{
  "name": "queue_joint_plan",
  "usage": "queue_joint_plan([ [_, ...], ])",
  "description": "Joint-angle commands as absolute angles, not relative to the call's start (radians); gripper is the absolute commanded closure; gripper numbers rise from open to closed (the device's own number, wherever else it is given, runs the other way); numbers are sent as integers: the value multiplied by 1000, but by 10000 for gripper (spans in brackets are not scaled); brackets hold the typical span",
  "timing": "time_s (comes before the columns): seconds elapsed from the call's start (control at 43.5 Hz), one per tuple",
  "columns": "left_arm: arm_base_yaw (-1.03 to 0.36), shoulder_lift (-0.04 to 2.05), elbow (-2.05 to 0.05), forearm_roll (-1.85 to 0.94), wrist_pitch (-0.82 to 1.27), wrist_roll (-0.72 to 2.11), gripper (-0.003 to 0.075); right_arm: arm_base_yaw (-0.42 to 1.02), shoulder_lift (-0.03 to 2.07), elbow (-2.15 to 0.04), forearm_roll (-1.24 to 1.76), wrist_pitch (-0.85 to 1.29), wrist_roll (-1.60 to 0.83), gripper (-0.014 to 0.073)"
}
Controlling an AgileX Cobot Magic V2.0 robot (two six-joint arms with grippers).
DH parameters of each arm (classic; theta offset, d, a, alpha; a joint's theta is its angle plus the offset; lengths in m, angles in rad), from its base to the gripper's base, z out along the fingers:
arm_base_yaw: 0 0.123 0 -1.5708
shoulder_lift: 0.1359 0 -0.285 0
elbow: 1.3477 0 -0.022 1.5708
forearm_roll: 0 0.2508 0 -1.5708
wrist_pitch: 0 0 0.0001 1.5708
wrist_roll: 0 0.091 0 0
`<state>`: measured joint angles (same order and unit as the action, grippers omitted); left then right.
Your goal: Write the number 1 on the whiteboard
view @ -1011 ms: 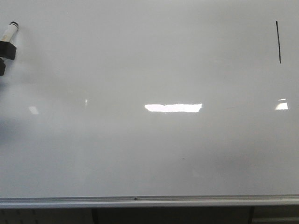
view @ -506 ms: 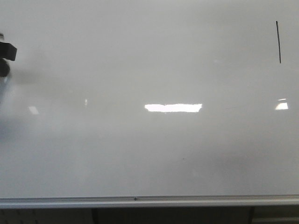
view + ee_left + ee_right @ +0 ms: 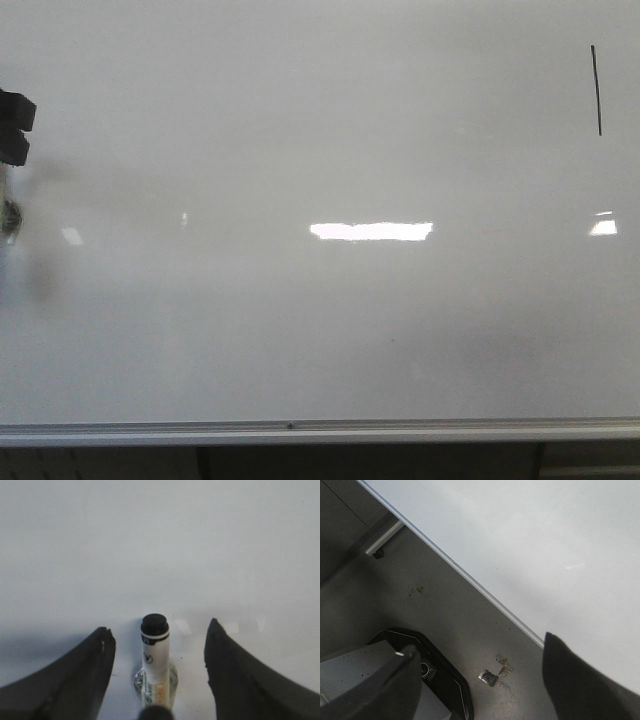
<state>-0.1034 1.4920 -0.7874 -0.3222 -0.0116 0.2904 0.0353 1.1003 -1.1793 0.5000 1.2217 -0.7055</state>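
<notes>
The whiteboard fills the front view, its silver rail along the near edge. The number 1 is a thin black stroke at the far right. My left gripper shows only its black fingertips at the far left edge. In the left wrist view it is open. The white marker pen, with a black cap, lies on the board between the fingers and touches neither. A blurred trace of the pen shows below those fingertips. My right gripper is open and empty, off the board's edge.
A bright light reflection lies mid-board. Crumpled foil sits under the pen. Beside the board is dark grey floor, with a black device, foil scraps and a frame leg with a caster.
The pen stood above the left fingertips one second ago. It now lies lower at the left edge, free of the fingers, which moved slightly. The stroke is unchanged.
</notes>
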Motion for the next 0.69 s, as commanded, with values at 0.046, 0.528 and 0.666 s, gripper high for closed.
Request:
queue_joint_plan([
  [0.046,-105,1374,-856,-276,39,285,319,30,1066,-1212,546,1191,-694,55],
  [0.528,-105,966,-1044,-121,724,266,320,30,871,-1211,151,1304,-186,56],
  [0.666,-105,852,-1044,-22,852,156,321,30,782,-1208,79,1332,-103,56],
])
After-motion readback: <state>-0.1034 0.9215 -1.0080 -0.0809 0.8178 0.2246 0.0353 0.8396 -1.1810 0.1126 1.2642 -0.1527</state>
